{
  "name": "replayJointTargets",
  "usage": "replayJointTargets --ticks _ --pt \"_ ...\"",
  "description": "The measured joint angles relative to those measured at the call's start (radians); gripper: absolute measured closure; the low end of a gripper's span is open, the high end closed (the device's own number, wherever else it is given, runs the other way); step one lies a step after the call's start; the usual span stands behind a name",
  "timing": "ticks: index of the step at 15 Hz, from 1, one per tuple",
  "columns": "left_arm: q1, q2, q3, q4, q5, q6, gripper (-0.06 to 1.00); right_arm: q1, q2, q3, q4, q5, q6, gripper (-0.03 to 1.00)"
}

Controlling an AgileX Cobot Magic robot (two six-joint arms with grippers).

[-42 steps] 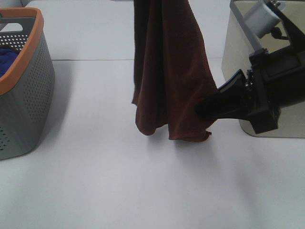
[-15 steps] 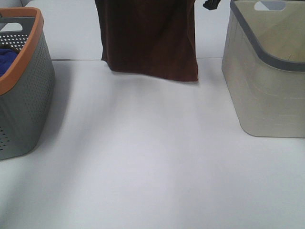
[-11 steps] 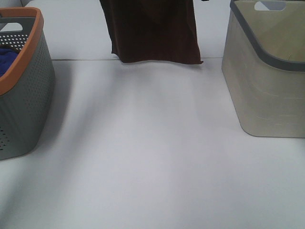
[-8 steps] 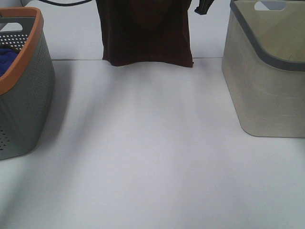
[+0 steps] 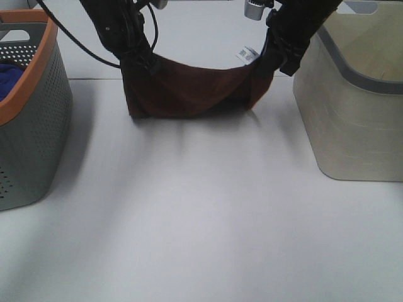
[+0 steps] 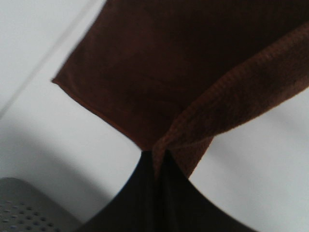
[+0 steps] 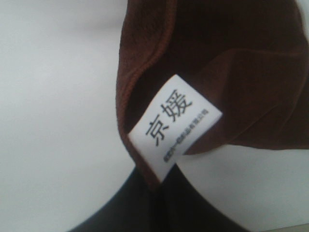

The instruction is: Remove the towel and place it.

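The dark maroon-brown towel (image 5: 189, 91) hangs stretched between my two grippers over the back of the white table, sagging in the middle with its lower edge near the surface. My left gripper (image 5: 143, 60) is shut on its left corner, as the left wrist view (image 6: 159, 157) shows. My right gripper (image 5: 267, 58) is shut on the right corner beside the white label (image 5: 247, 55), which the right wrist view (image 7: 175, 126) shows close up.
A grey perforated basket with an orange rim (image 5: 39, 47) stands at the left and holds a blue cloth (image 5: 9, 78). A beige bin with a grey rim (image 5: 352, 113) stands at the right, close to my right arm. The white table (image 5: 201, 226) spreads in front.
The towel, earlier hanging high with its top out of view, has come down. Both arms are now in view, holding it spread by two corners, and it sags low over the table.
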Motion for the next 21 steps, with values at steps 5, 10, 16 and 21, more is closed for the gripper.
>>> replayJointTargets --ticks 5,10,16,21 --pt "0.002 0.014 0.077 -0.099 0.183 0.152 0.94 0.000 -0.003 -0.004 0.023 0.105 0.166 0.97" --pt "0.004 0.017 0.135 -0.102 0.289 0.294 0.94 0.027 -0.002 0.098 0.038 0.105 0.303 0.97" --pt "0.004 0.017 0.208 -0.130 0.296 0.413 0.94 0.060 0.008 0.221 -0.013 0.105 0.408 0.97" --pt "0.004 0.017 0.260 -0.132 0.296 0.448 0.94 0.061 0.008 0.356 0.005 0.105 0.416 0.97"
